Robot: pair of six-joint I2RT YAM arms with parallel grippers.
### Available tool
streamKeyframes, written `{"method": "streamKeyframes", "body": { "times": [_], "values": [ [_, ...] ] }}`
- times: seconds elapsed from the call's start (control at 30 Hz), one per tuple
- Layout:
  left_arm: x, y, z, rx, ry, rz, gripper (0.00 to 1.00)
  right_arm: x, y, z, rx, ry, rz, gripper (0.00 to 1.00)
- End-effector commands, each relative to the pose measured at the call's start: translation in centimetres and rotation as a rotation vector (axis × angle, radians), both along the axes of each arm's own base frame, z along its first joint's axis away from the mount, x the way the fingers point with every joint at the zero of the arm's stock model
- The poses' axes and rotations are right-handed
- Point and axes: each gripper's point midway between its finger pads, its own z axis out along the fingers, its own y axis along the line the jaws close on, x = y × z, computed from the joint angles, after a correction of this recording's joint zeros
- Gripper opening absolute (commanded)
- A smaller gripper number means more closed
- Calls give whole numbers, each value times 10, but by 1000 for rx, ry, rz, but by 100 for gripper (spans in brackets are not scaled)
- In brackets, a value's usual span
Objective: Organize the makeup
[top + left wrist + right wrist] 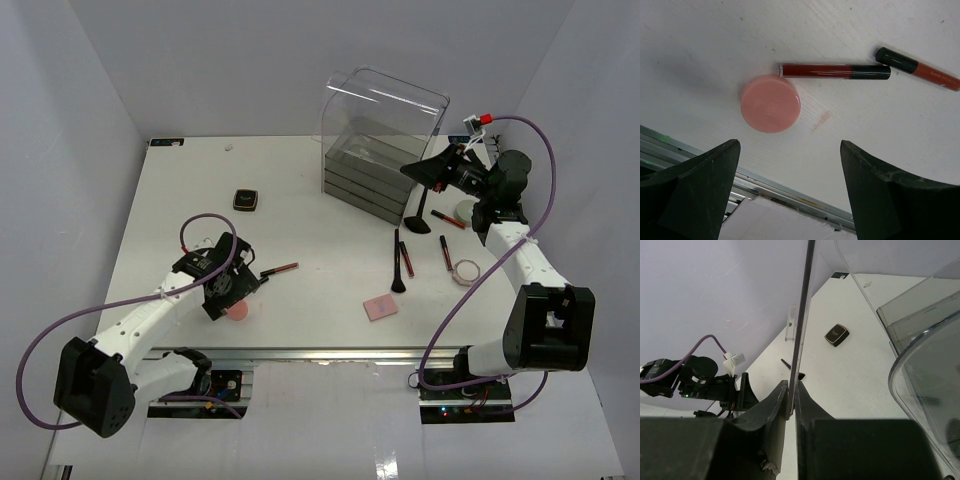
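My left gripper (790, 145) stands open just above the table, nothing between its fingers. In front of it lie a round pink compact (770, 103), a dark red tube with a black cap (835, 71) and an orange-red pencil (920, 68). From above, the left gripper (228, 292) hovers beside the pink compact (238, 311). My right gripper (428, 172) is shut on the edge of the drawer box's raised clear lid. In the right wrist view the lid's edge (802, 315) runs up out of the shut gripper (791, 390).
A tall clear drawer box (380, 150) stands at the back right, close to the right gripper. A small black compact (245, 199) lies mid-left. At the right lie two brushes (398, 265), red pencils (447, 250), a round compact (466, 270), a pale green compact (465, 210) and a flat pink square (380, 307).
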Motion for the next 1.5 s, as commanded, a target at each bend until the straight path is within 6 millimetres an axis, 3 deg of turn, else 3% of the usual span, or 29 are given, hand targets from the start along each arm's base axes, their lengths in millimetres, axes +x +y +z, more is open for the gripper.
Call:
{"method": "streamKeyframes", "body": {
  "times": [0.0,0.27,0.6,0.83,1.1,1.27,1.47],
  "values": [
    [-2,-6,-9,-33,17,-11,92,-17,4,28,2,-134,38,16],
    [-4,-3,-37,-30,90,11,93,-18,4,24,4,-128,44,16],
    [3,2,-51,-69,122,58,89,-19,4,21,6,-124,50,16],
    [6,6,-55,-79,125,89,77,-21,5,22,7,-125,54,16],
    [2,3,-57,-92,138,56,49,-22,5,22,10,-126,56,16],
    [5,-12,-38,-175,99,-18,28,-24,5,21,10,-125,58,16],
    [29,-71,36,-445,-134,-363,1,-27,5,22,10,-141,56,16]
  ]
}}
